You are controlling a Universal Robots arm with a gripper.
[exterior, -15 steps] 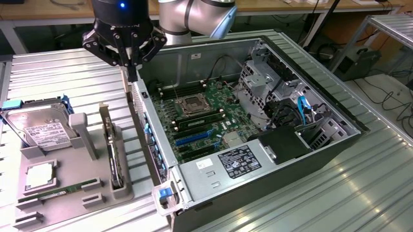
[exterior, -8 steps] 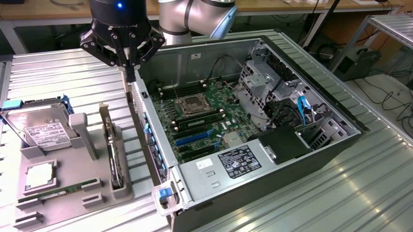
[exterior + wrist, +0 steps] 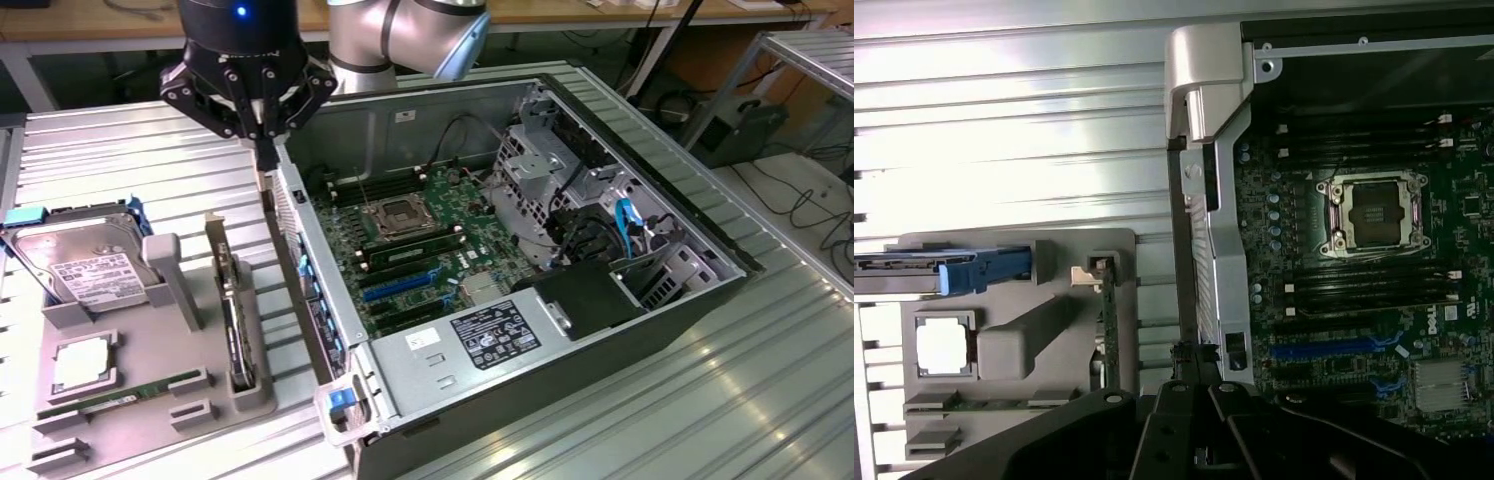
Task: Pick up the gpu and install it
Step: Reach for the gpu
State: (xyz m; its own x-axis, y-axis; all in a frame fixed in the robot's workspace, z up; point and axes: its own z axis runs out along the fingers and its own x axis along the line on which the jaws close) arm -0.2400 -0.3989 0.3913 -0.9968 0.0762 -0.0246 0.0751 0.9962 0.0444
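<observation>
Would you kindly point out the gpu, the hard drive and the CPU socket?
gpu (image 3: 238, 330): exterior view, its dark upper edge.
hard drive (image 3: 83, 262): exterior view, its silver top face.
CPU socket (image 3: 404, 215): exterior view, its centre.

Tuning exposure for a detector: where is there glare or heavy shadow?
Exterior view: light streaks on the table, case interior evenly lit. Wrist view: table bleached near white, chip on the tray blown out, hand a dark silhouette.

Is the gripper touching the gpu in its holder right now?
Apart. The exterior view shows the gripper hanging by the open computer case, a plain gap away from the gpu standing on edge in the grey holder.
</observation>
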